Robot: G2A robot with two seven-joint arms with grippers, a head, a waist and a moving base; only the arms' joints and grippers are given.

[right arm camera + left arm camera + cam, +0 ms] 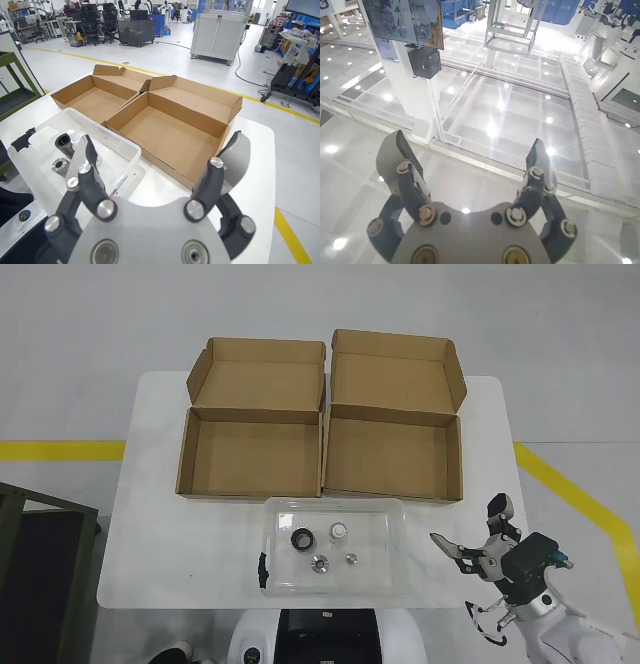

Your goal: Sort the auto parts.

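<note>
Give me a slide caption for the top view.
Four auto parts sit in a clear bin in front of two open cardboard boxes; the right claw hovers open beside the bin.

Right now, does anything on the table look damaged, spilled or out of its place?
Only one thing stands out: a ragged patch of black tape on one wall of the clear bin, perhaps a repair. The two cardboard boxes stand open and empty, side by side and square to each other. Nothing is spilled.
</note>
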